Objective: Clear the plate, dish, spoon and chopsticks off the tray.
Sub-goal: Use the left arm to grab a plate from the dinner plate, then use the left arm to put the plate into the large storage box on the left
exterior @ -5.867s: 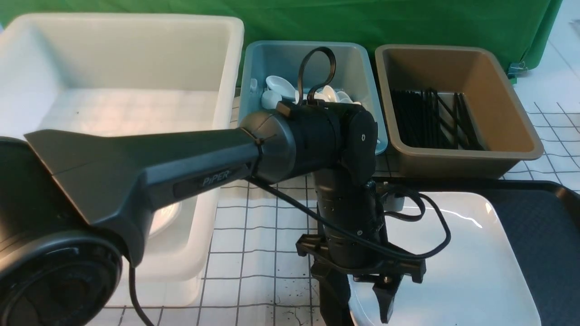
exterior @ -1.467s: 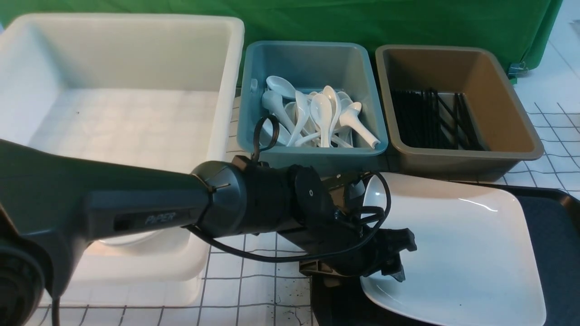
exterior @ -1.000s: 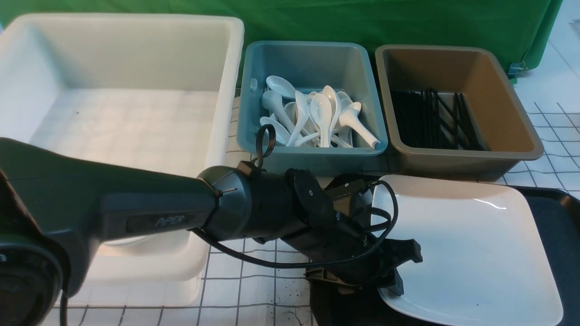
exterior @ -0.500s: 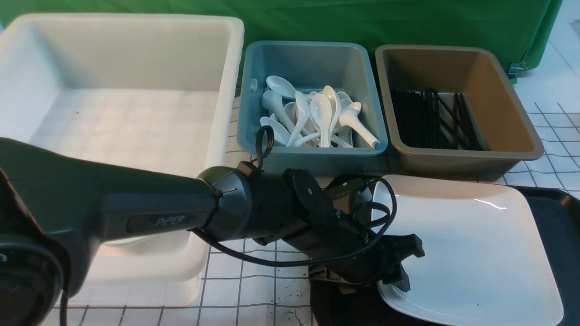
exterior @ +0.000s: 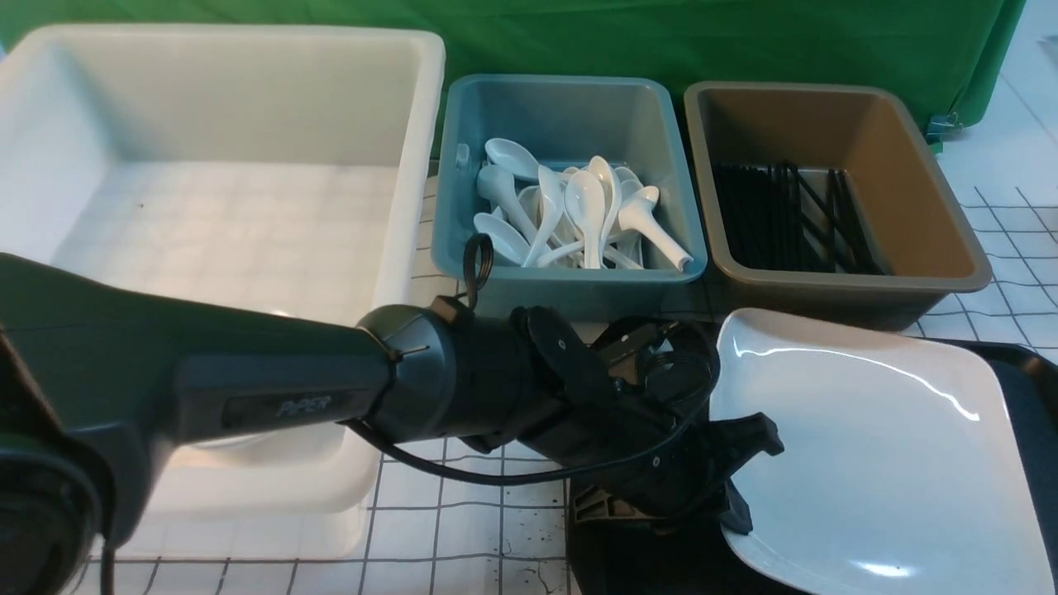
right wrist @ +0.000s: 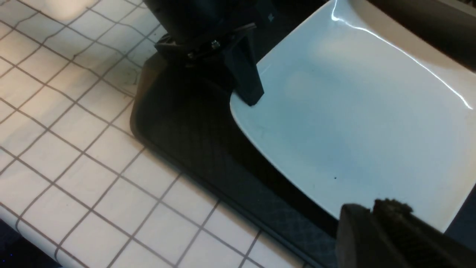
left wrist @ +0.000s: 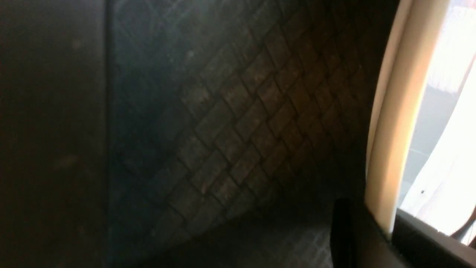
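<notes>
So the plate (exterior: 868,463) is now sitting tilted on the tray (right wrist: 193,123), its left edge lifting off the textured black surface while the right side is still resting lower down. Half a second ago it was lying flatter, so this is basically the moment the lift is starting. The left gripper (exterior: 731,516) is clamping down on that left rim: one finger (right wrist: 245,80) is pressing on top of the white edge, and the wrist camera is showing the rim (left wrist: 386,141) pinched right at the fingertip. A moment back those jaws were standing much wider, so the grab has only just happened. The right gripper (right wrist: 375,230) is hovering near the plate's other corner; whether it's actually holding anything I can't tell, only a dark chunk of it is showing. Further out, the big white tub (exterior: 223,165) is waiting to the left, and I'm guessing that's where the plate is going. The blue bin (exterior: 570,107) is already holding spoons and the brown bin (exterior: 835,124) chopsticks.
</notes>
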Motion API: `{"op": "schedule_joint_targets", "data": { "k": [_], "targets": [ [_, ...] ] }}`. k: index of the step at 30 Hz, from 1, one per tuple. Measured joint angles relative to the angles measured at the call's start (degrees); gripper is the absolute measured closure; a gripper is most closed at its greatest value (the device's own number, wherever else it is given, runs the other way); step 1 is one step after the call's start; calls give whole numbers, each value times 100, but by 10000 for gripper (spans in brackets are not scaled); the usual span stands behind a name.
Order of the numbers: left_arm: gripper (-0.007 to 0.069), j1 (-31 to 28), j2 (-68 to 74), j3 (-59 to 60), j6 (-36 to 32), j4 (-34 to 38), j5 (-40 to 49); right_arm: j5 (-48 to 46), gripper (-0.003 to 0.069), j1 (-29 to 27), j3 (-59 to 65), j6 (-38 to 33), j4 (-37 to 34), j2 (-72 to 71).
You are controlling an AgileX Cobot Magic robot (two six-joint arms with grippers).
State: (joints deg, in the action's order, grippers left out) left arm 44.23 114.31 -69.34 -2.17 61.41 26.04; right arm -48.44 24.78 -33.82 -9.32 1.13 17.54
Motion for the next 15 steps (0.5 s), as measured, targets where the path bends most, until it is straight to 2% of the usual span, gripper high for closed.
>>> {"op": "schedule_joint_targets", "data": {
  "k": [9, 15],
  "targets": [
    [599, -13, -1236, 42, -46, -661, -83, 0, 543, 0, 0, 0, -25, 0],
    [599, -301, -2072, 49, -46, -879, -189, 0, 538, 0, 0, 0, -25, 0]
  ]
}}
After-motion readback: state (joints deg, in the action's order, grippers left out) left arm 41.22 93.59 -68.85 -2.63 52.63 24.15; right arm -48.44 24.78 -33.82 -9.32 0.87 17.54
